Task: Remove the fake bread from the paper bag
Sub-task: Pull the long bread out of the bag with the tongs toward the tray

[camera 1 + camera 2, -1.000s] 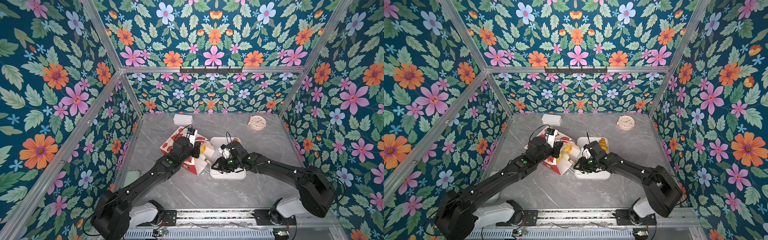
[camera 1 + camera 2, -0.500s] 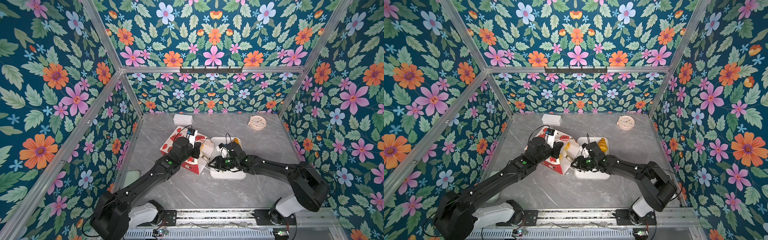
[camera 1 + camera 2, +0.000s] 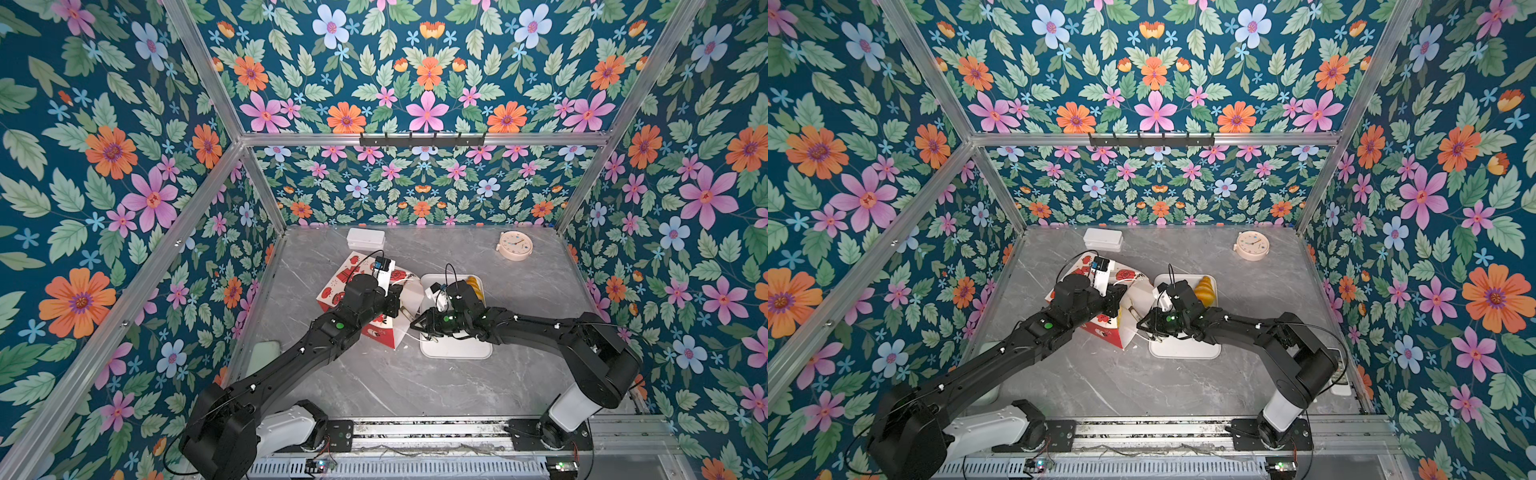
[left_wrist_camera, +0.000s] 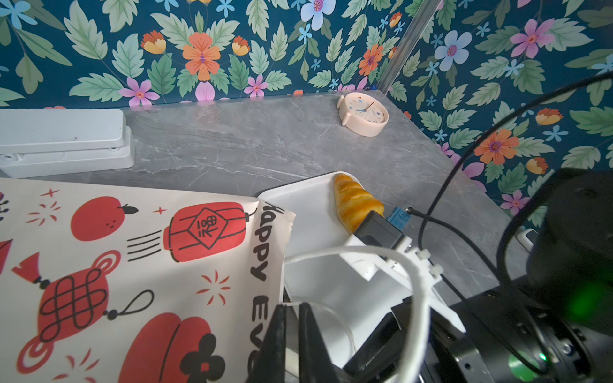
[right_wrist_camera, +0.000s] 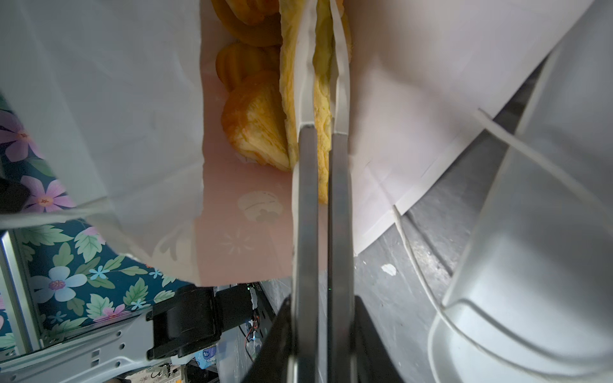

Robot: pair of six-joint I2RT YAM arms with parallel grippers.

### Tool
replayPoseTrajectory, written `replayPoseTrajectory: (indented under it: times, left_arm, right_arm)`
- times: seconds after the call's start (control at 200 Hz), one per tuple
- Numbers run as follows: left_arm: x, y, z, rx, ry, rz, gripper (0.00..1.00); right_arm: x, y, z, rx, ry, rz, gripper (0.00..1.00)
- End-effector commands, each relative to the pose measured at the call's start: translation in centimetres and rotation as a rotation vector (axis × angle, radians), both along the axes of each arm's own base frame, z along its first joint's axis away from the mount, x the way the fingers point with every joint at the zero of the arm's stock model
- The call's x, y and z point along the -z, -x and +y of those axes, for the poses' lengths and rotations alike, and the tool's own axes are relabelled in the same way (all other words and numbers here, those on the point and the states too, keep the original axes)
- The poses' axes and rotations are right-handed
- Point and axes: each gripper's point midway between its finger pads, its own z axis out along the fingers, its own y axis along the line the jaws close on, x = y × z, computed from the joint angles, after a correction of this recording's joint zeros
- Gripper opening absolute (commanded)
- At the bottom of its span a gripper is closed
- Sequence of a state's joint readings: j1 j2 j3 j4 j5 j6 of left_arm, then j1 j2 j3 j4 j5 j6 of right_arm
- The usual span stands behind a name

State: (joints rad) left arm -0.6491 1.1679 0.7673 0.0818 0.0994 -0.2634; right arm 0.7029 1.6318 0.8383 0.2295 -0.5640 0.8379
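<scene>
The red-and-white paper bag (image 3: pixel 336 289) (image 3: pixel 1100 326) lies on its side, mouth toward the white tray (image 3: pixel 457 353). My left gripper (image 3: pixel 400 300) (image 4: pixel 292 308) is shut on the rim of the paper bag (image 4: pixel 132 265), holding the mouth up. My right gripper (image 3: pixel 415 324) (image 5: pixel 323 33) reaches into the white inside of the paper bag (image 5: pixel 99 99) with a pair of tongs. It is shut on the tongs, whose tips pinch a flat yellow piece of fake bread (image 5: pixel 321 99). Beside that piece lie a golden pastry (image 5: pixel 255 132) and a fluted cake (image 5: pixel 238 63). A yellow croissant (image 3: pixel 476 286) (image 4: pixel 355 205) lies on the tray's far end.
A pale alarm clock (image 3: pixel 514 246) lies at the back right, and a flat white box (image 3: pixel 365 238) sits at the back behind the bag. A pale green pad (image 3: pixel 266 353) lies by the left wall. The bag's white cord handle (image 4: pixel 418 282) loops near my right wrist.
My right gripper has moved left from over the tray to the bag's mouth and squeezed the tongs on the yellow piece. The left gripper has kept its hold on the rim.
</scene>
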Motion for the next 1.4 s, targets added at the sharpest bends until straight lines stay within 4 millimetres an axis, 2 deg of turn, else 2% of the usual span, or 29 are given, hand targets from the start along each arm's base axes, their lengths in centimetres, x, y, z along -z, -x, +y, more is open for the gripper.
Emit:
replayPoseTrajectory:
  times: [0.0,0.22,0.37,0.66,0.875,1.115,1.245,1.395]
  left_arm:
    - [-0.9,-0.3,0.0,-0.017,0.022,-0.021,0.11]
    - [-1.1,-0.8,0.2,-0.042,0.022,-0.023,0.1]
    - [-1.5,-1.2,0.3,-0.056,0.023,-0.028,0.1]
    - [-1.5,-1.6,0.7,-0.09,0.019,-0.032,0.1]
    - [-1.2,-1.8,1.2,-0.117,0.013,-0.035,0.1]
    - [-1.0,-1.6,1.7,-0.128,0.009,-0.037,0.1]
    - [-0.5,-1.4,1.8,-0.123,0.01,-0.034,0.11]
    - [-0.2,-1.0,2.0,-0.119,0.012,-0.035,0.11]
  right_arm:
    - [-1.6,0.1,0.0,-0.009,-0.028,-0.047,0.2]
    - [-1.5,2.1,-2.1,-0.023,0.06,-0.017,0.13]
    - [-1.8,4.0,-4.1,-0.03,0.124,0.004,0.12]
    - [-4.4,7.2,-9.3,0.012,0.25,-0.039,0.12]
    - [-4.5,9.5,-13.0,0.036,0.373,-0.012,0.12]
    - [-5.1,9.8,-18.6,0.086,0.667,0.029,0.13]
    - [-6.4,9.1,-20.0,0.054,0.785,0.037,0.13]
    - [-6.6,7.9,-20.8,0.025,0.905,0.039,0.13]
